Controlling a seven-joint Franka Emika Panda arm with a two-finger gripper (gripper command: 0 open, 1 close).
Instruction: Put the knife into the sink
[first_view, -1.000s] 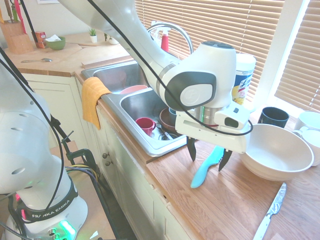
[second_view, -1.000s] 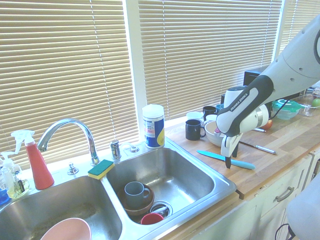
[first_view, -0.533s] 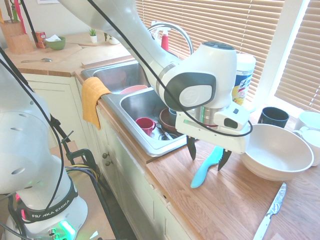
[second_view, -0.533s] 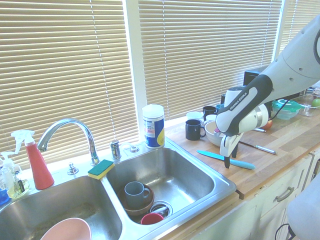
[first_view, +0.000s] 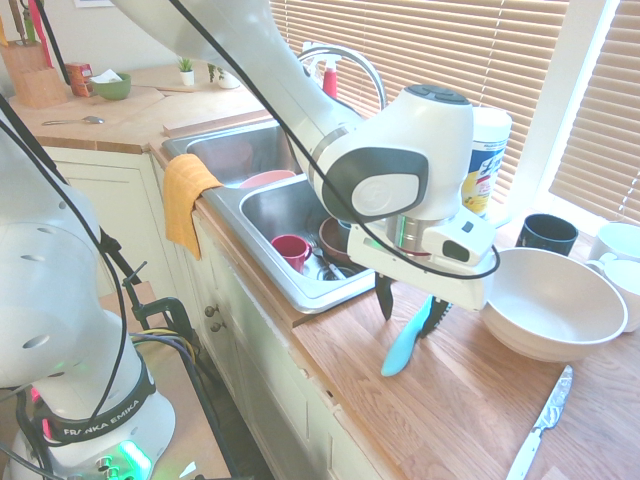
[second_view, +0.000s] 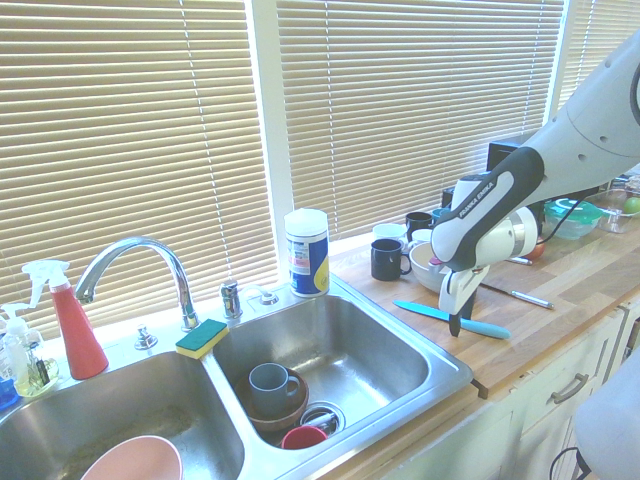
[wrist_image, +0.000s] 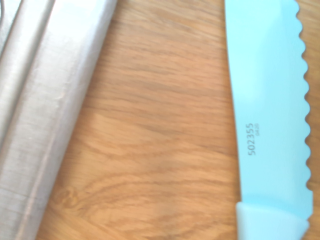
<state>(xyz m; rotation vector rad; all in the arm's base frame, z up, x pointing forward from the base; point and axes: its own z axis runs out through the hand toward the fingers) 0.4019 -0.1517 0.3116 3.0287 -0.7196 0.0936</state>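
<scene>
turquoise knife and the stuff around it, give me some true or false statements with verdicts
1. The turquoise knife lies flat on the wooden counter. True.
2. The knife is already in the sink. False: it lies on the counter beside the sink's rim.
3. The gripper has lifted the knife clear of the counter. False: its fingers straddle the knife, which lies on the wood.
4. A silver metal knife also lies on the counter, apart from the turquoise one. True.
5. The large white bowl sits inside the sink. False: it stands on the counter, on the far side of the knife from the sink.
6. The wrist view shows the knife's edge is serrated. True.
</scene>
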